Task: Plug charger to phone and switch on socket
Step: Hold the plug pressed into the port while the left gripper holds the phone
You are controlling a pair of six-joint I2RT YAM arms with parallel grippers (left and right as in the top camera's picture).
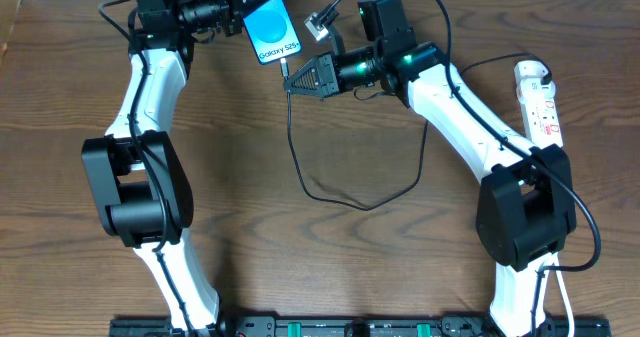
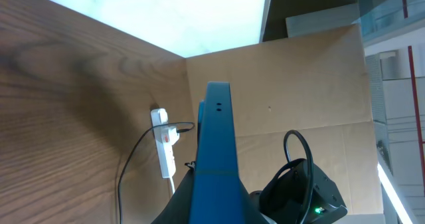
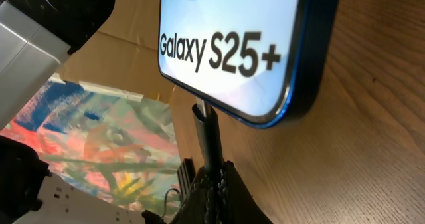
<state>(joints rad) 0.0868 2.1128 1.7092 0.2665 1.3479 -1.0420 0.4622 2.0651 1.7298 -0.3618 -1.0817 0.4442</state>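
Jaws first. Overhead: my left gripper (image 1: 238, 17) was clamped on the one phone (image 1: 268, 29), which I judged was held up so its bottom port faced my right gripper (image 1: 294, 78). That one was pinched on the tip of the one charger (image 1: 352, 201), just under the port. One socket (image 1: 540, 105) lay well off to the right.

Left wrist: the phone stood edge-on, with the socket beyond it.

Right wrist: the charger tip was at the phone's rim; whether it was seated I could not tell.

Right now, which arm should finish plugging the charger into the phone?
Right. The right jaws hold the charger by its connector, tip at the bottom edge of the phone and roughly in line. The left jaws are busy gripping the phone, so they can only steady it.
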